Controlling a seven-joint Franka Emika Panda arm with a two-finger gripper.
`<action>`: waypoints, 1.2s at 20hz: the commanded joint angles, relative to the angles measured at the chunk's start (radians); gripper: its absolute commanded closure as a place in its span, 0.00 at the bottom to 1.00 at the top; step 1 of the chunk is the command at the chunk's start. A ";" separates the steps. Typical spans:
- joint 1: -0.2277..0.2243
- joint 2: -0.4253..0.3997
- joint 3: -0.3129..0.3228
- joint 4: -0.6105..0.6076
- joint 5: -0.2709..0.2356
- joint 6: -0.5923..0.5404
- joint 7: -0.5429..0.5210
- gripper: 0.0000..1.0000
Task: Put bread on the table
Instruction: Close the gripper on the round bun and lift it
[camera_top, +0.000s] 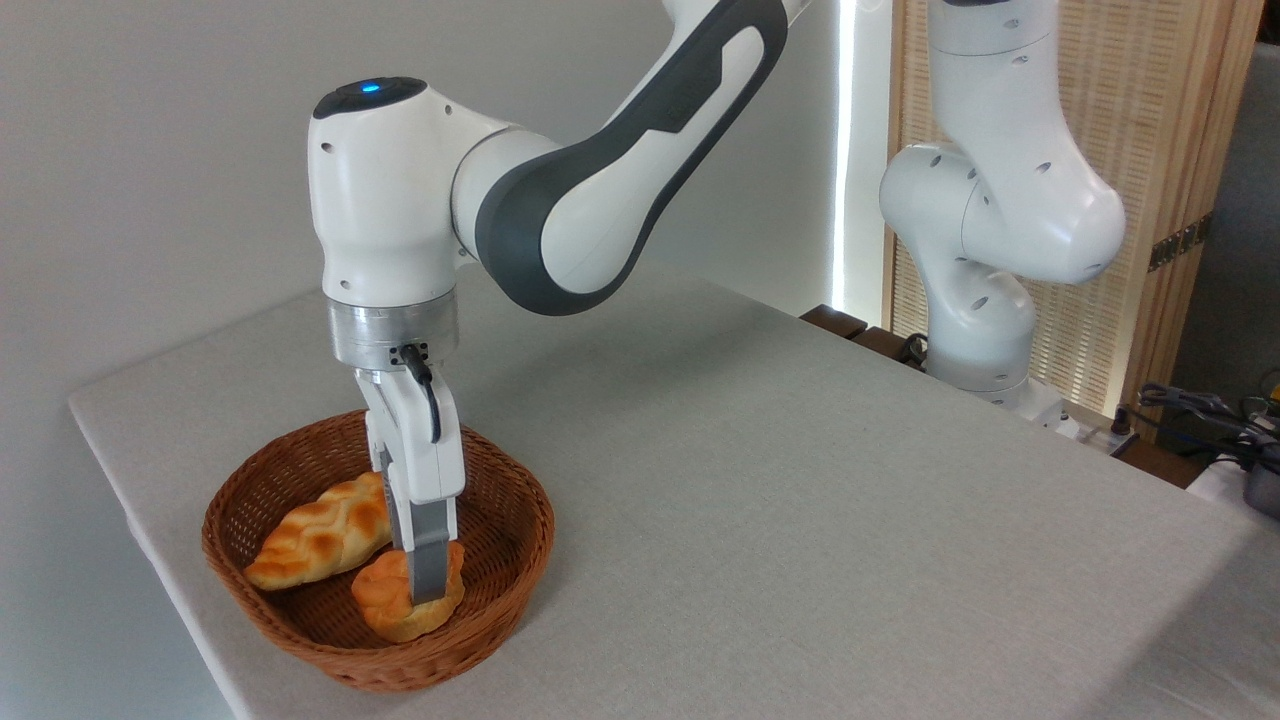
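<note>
Bread (395, 600) sits in the wicker basket (300, 640) at the lower left of the frame, touching the braided loaf (320, 530). Jaws of the gripper (428, 590) reach down onto it, seemingly clenched around it, though one finger is partly hidden. Basket rests on the grey surface (800, 480).

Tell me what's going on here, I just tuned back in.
The white Franka arm has its gripper down inside the brown woven wicker basket, fingers at the small round orange-golden bun. Whether the fingers have closed on the bun cannot be told from this angle. The bun sits in the basket beside a longer braided golden-brown loaf. Nothing has reached the light grey-beige fabric-textured table yet.
</note>
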 joint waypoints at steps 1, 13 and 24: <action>0.003 0.003 0.001 -0.005 0.002 0.028 -0.001 0.76; 0.003 -0.066 0.001 0.021 -0.099 -0.084 -0.013 0.76; 0.008 -0.158 0.007 0.112 -0.203 -0.173 -0.047 0.75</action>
